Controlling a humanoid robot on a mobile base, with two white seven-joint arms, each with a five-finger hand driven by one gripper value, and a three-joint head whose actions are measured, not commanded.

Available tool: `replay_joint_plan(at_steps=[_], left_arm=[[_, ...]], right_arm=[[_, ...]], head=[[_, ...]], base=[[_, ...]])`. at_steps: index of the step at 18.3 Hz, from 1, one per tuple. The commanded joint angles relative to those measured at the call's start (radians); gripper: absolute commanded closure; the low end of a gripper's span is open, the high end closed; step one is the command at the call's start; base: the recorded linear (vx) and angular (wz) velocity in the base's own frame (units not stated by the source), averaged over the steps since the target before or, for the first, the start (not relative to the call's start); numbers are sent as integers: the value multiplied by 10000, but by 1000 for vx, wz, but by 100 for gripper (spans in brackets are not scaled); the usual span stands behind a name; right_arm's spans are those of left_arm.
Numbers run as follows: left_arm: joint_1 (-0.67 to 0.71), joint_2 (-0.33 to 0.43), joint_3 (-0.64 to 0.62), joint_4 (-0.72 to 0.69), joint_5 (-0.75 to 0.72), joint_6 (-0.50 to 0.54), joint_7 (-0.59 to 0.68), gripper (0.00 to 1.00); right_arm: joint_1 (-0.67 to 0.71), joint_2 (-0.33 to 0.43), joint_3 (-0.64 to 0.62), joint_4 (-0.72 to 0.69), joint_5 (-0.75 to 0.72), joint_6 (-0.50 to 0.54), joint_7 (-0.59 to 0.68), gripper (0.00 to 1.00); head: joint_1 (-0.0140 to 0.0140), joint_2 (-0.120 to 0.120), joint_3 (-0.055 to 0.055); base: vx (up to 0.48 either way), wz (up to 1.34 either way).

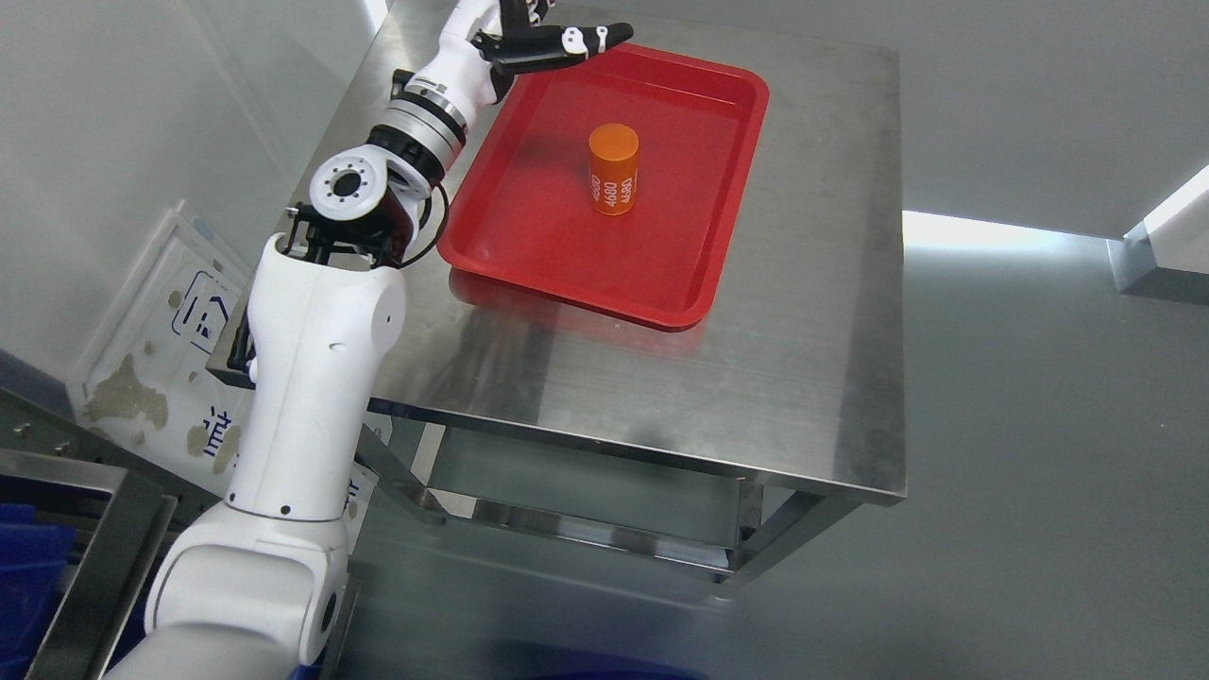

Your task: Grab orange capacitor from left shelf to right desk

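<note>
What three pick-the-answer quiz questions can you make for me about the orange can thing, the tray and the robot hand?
1. Where is the orange capacitor?
A. Standing in the red tray
B. Lying on the bare metal table
C. Held in the robot hand

2. How many orange capacitors are in view?
A. Three
B. One
C. Two

3. What is the left robot hand doing?
A. Gripping the capacitor
B. Pressing flat on the table
C. Open and empty above the tray's far corner

Answers:
1. A, because the capacitor stands upright near the middle of the tray.
2. B, because only one orange cylinder shows, with white print on its side.
3. C, because its fingers are stretched out, hold nothing, and are apart from the capacitor.

The right robot hand is not in the picture.
</note>
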Motion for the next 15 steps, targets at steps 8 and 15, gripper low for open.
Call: replay_joint_plan(at_steps=[8,15], left_arm=[[2927,175,2594,-3598,25,-438,522,0],[4015,175,1763,-3614,25,-1500,1897,0]], right_arm=[[199,-175,-169,-175,46,-6,6,0],[199,-175,-169,-175,46,-6,6,0]], head=[[0,0,0],[0,0,0]], base=[[0,0],[0,0]])
